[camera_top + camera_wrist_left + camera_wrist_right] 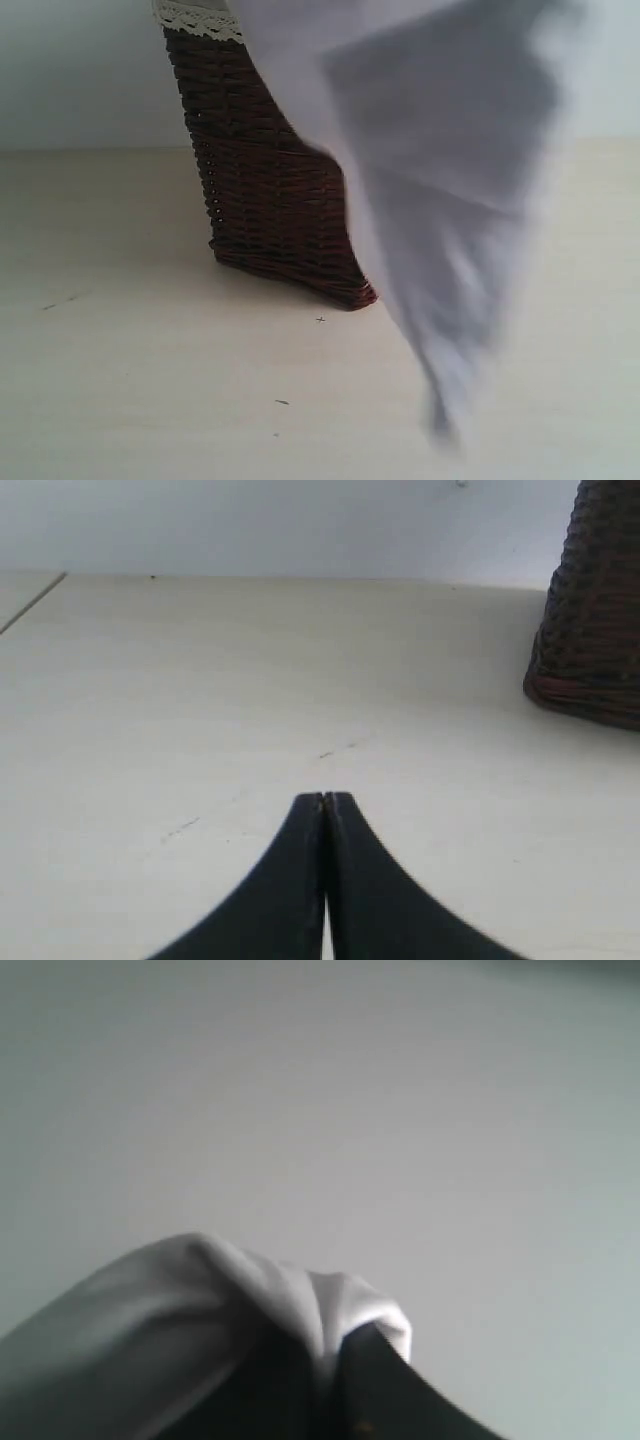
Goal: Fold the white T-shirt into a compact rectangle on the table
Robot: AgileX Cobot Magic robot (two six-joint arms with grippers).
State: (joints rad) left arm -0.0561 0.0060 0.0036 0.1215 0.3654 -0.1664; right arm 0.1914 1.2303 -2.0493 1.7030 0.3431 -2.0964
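The pale beige table (pixel 120 380) fills the lower part of the exterior view and runs back to a plain light wall. The white T-shirt (pixel 440 180) hangs blurred down the right half of that frame. It is wide at the top edge and narrows to a point low and right of centre; I cannot tell whether that tip touches the table. Behind its left edge, at upper centre, stands a dark wicker basket (pixel 270 190) with a lace-edged liner (pixel 200 20) at its rim. The right gripper (pixel 332 1360) is clamped on a bunched fold of the white T-shirt. The left gripper (pixel 324 798) sits over bare table, its jaws pressed together with nothing between them. A few small dark scuff marks (pixel 320 319) dot the tabletop.
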